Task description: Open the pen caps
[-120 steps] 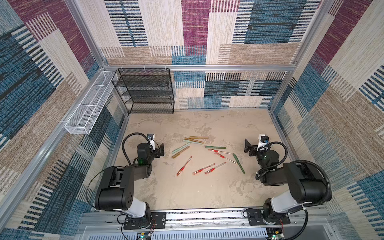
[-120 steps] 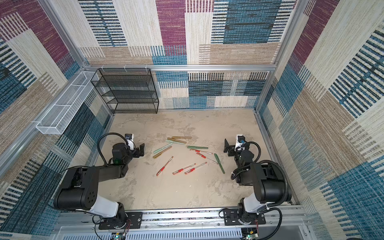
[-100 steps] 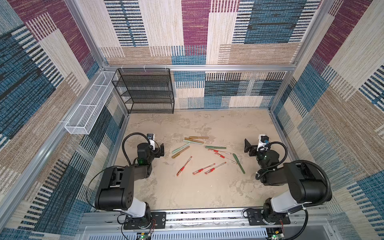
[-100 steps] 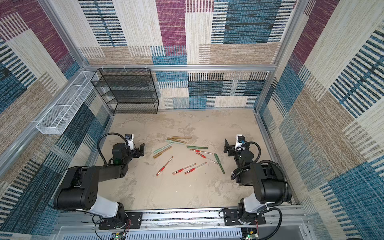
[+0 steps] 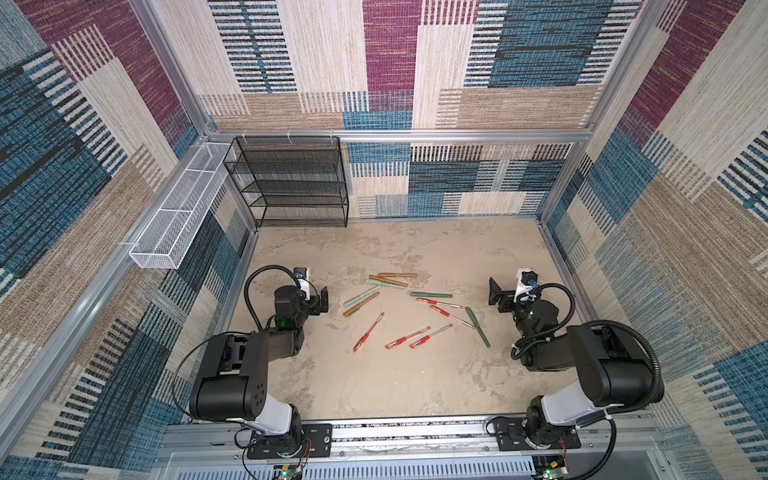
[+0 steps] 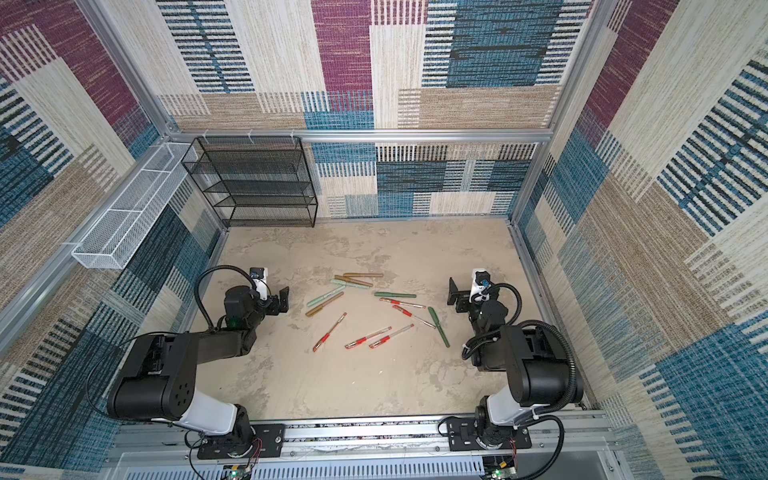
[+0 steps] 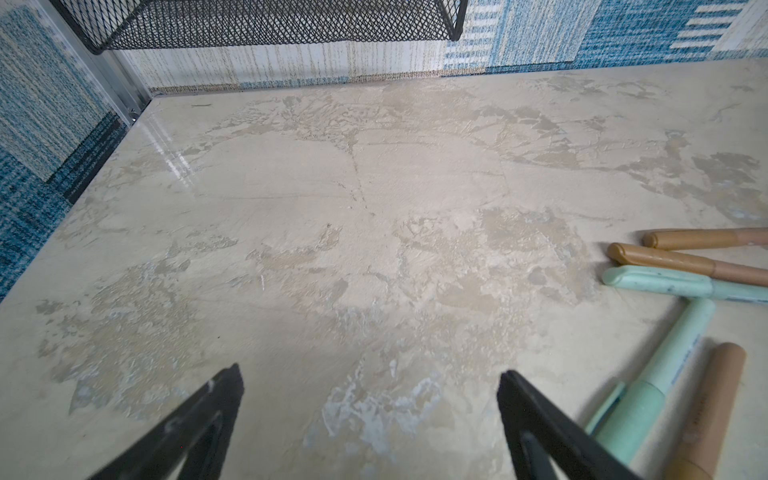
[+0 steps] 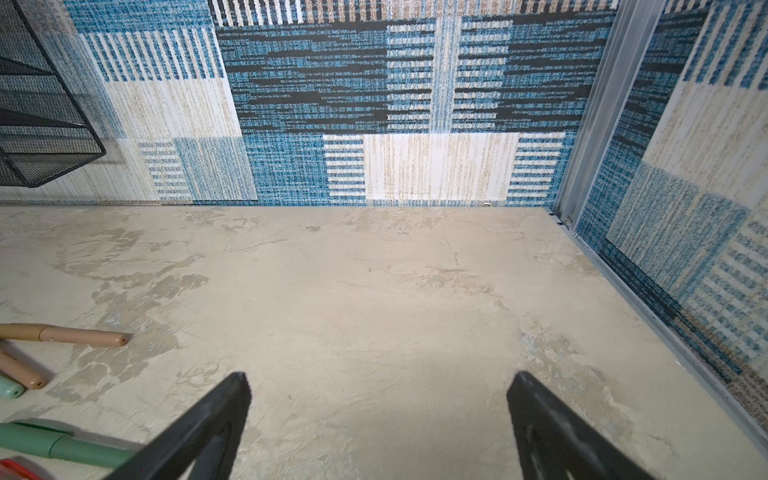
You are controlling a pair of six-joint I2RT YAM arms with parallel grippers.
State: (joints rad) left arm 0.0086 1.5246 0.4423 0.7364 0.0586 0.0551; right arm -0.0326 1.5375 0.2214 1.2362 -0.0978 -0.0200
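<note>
1. While every pen appears capped, the left arm's jaws hang spread and empty over the bare surface (image 7: 332, 199), just beside the left end of the scatter.
2. Nearest them, a mint pen (image 5: 361, 296) and a golden-brown pen (image 5: 360, 304) lie side by side. The mint cap (image 7: 636, 411) looks like the easiest first target, though the jaws must close on one pen alone.
3. Further back, two more brown pens and a mint one fan out, their caps (image 7: 660, 259) pointing towards the left arm.
4. At mid-surface three red pens (image 5: 407, 336) lie apart from one another. Their slim caps would need a squarer, more careful pinch.
5. Towards the right, a dark green pen (image 5: 477, 326) lies near the right arm.
6. The right arm's jaws are likewise spread and holding nothing. A clean opening likely calls for one arm to pinch the barrel, the other the cap, and a straight pull along the pen.
</note>
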